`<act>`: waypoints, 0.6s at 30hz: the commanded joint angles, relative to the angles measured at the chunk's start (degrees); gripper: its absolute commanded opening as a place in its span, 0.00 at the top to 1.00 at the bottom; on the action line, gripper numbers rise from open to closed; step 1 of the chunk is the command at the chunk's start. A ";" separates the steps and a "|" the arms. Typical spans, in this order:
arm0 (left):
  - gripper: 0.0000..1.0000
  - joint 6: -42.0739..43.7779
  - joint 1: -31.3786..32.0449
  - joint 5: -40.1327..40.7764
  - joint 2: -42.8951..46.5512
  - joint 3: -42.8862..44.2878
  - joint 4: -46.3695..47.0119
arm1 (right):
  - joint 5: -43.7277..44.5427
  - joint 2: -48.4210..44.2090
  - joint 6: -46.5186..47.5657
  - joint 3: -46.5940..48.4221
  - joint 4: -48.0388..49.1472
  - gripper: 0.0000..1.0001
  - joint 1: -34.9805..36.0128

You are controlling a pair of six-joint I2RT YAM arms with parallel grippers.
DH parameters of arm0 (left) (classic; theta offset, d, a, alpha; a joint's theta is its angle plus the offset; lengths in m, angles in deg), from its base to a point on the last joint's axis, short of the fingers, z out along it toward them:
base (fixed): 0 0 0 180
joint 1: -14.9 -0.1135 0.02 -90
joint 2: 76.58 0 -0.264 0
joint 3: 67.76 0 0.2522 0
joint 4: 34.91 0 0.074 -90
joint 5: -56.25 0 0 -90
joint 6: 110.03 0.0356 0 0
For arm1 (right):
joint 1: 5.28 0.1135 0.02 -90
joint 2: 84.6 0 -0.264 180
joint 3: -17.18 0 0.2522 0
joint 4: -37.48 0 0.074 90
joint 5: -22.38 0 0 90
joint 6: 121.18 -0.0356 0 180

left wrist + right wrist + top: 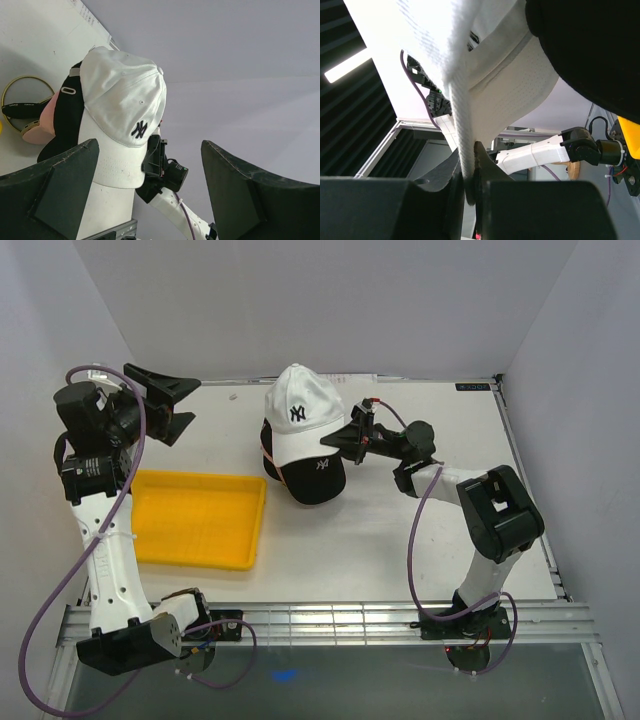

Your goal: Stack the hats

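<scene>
Pinching the stiff brim edge of the white cap (298, 420) in the right gripper (469, 182), just ahead of the fingers atop the stack; soft, light crown buckling elsewhere; left gripper (150, 185) gaping idle

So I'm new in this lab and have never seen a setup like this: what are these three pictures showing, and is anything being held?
These are two robot arms bolted at the near edge of a white table. The overhead picture comes from a fixed camera above and behind them; the other two come from cameras on each arm's wrist.

On the table lie a yellow tray and a pile of caps: a white cap on top of a black cap, with a pink one peeking out in the left wrist view.

The right end effector is shut on the white cap's edge, as its own camera shows. The left end effector is open, raised and holding nothing.
</scene>
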 commanded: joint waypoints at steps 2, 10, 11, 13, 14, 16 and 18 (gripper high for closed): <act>0.07 0.91 0.20 -0.27 1.48 -0.14 0.60 | 0.29 -0.70 -12.90 -1.16 32.62 0.84 -0.15; 0.07 2.75 1.77 2.18 1.13 -3.12 0.86 | -0.24 -2.28 -10.18 -2.74 26.65 0.82 -0.94; 0.07 2.93 2.13 2.63 1.12 -4.17 1.04 | -0.24 -2.46 -9.83 -3.61 25.60 0.82 -1.03; 0.08 3.81 3.87 3.68 0.69 -5.49 2.43 | -0.33 -2.99 -9.48 -4.49 24.80 0.81 -1.47; 0.08 5.21 6.24 4.64 -0.53 -6.46 3.49 | -0.59 -3.16 -9.13 -5.54 24.10 0.80 -1.91; 0.08 6.62 8.36 5.53 -2.12 -6.12 3.85 | -0.68 -3.34 -8.95 -5.81 23.75 0.80 -2.00; 0.09 8.20 11.25 6.32 -5.36 -4.28 3.94 | -0.94 -3.95 -7.55 -6.52 21.47 0.79 -2.00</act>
